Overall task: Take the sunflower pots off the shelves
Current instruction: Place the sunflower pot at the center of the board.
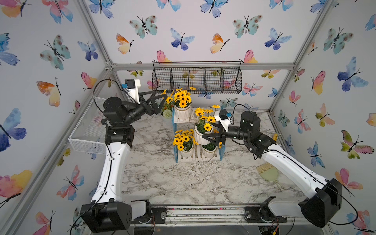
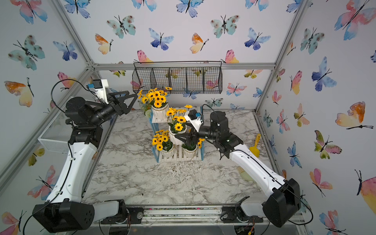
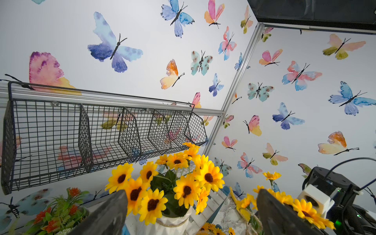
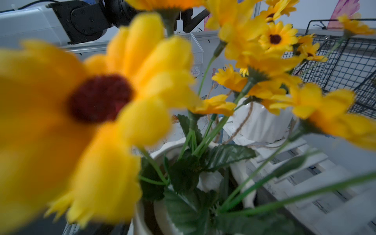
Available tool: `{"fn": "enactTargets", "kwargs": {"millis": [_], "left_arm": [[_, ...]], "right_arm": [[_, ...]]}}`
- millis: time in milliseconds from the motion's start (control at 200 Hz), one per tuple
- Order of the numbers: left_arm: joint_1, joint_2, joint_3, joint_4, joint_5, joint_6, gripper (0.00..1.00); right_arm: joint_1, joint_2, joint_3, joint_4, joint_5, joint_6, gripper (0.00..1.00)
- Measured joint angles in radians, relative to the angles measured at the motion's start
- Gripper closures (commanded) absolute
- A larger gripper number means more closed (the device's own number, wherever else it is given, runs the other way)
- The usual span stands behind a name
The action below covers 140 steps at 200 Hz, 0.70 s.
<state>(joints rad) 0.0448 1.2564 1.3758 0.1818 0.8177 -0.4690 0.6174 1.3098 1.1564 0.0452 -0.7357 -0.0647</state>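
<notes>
A: Four to account for. Where are they?

B: The low left pot (image 1: pixel 186 153) and the low right pot (image 1: pixel 208 153) stand side by side on the bottom tier of the shelves (image 1: pixel 198 156), towards the back of the desk (image 1: pixel 162 179). The top pot (image 1: pixel 182 113) stands at the left of the upper tier.

A: And the fourth pot (image 1: pixel 199 136)?

B: Off the boards, in the air in front of the upper tier and above the low right pot. The right pincer (image 1: pixel 207 140) grips its white body from the right, jaws wide.

A: The left pincer (image 1: pixel 162 103)?

B: Open and holding nothing, in the air just beside the top pot's flowers. In the left wrist view that pot lies ahead of the spread jaws.

A: The right wrist view?

B: Mostly blurred petals. The fourth pot's rim shows beneath them, beside the upper slats.
</notes>
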Motion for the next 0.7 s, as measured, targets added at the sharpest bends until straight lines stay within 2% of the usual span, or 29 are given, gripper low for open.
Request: {"fn": "enactTargets", "kwargs": {"millis": [385,701], "left_arm": [[0.003,-0.039,-0.04,0.0,-0.001,-0.003,0.02],[0.008,-0.042,-0.045,-0.005,-0.001,-0.007,0.02]], "right_arm": [[0.078,-0.089,-0.16,0.057,0.041,0.031,0.98],[0.153,-0.103,-0.32,0.18,0.076,0.068,0.98]]}}
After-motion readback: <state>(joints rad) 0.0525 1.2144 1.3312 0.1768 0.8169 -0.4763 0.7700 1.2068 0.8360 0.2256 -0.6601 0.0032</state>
